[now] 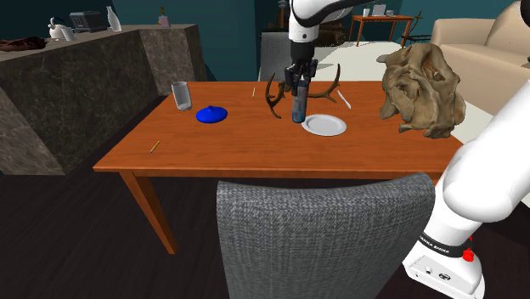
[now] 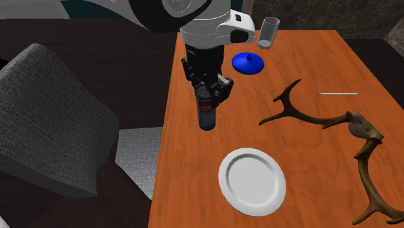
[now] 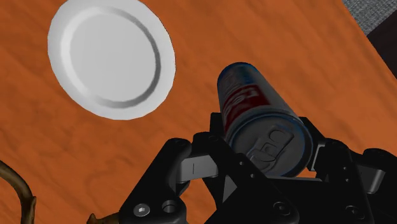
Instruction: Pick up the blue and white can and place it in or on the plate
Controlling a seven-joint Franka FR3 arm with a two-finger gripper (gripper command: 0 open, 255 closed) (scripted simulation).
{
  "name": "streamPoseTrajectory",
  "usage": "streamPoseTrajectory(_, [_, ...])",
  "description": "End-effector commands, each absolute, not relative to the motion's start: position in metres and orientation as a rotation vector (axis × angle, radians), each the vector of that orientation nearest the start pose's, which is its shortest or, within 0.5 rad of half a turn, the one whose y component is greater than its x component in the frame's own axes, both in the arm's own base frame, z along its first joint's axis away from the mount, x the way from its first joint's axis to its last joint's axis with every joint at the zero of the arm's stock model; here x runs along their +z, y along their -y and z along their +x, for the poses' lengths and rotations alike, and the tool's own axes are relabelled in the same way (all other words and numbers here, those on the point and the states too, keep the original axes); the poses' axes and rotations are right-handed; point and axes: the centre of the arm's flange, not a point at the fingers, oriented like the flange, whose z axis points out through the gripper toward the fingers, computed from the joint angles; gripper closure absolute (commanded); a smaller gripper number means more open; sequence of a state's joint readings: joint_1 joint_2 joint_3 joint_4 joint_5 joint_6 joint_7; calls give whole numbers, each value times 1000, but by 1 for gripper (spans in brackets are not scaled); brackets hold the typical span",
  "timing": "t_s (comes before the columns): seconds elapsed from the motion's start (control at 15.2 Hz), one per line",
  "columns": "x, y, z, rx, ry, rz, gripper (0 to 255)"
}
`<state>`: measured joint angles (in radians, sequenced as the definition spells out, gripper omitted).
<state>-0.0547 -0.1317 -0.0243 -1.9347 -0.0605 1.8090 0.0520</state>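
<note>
Starting from the shoulder view's left, a clear glass (image 1: pixel 181 95), a blue domed piece (image 1: pixel 211 114) and a pair of antlers (image 1: pixel 280 95) lie on the table (image 1: pixel 255 146). All are clear of the work, and none stands between the can and its goal.

Next comes the blue can (image 2: pixel 206 113), marked red and white. It is upright and near the white plate (image 1: pixel 324 125), but apart from it and not on it. The gripper (image 2: pixel 209 91) is clamped on the can's upper end, with one finger on each side of the rim, as the wrist view shows. Taking it high leaves the body and base free, which I judge suits setting it down upright on the plate. I cannot tell whether the base rests on the table or hangs a shade above it. The plate lies flat and bare, so the carry looks short and unobstructed.

Further right, a brown lumpy mass (image 1: pixel 423 89) sits well apart from all this.

The arm (image 1: pixel 304 21) comes down from above with its last links near vertical and the hand pointing straight down over the can — a top-down hold.
</note>
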Motion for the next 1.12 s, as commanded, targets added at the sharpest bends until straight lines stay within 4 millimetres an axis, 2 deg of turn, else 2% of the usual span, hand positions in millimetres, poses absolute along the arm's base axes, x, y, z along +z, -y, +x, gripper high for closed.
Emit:
streamPoseTrajectory(0.0, [546, 72, 518, -8, -184, -3192, 255])
streamPoseTrajectory(0.79, [567, 229, 510, -8, -184, -3192, 255])
streamPoseTrajectory(0.86, [569, 248, 509, -8, -184, -3192, 255])
streamPoseTrajectory(1.06, [553, 248, 509, -8, -184, -3192, 255])
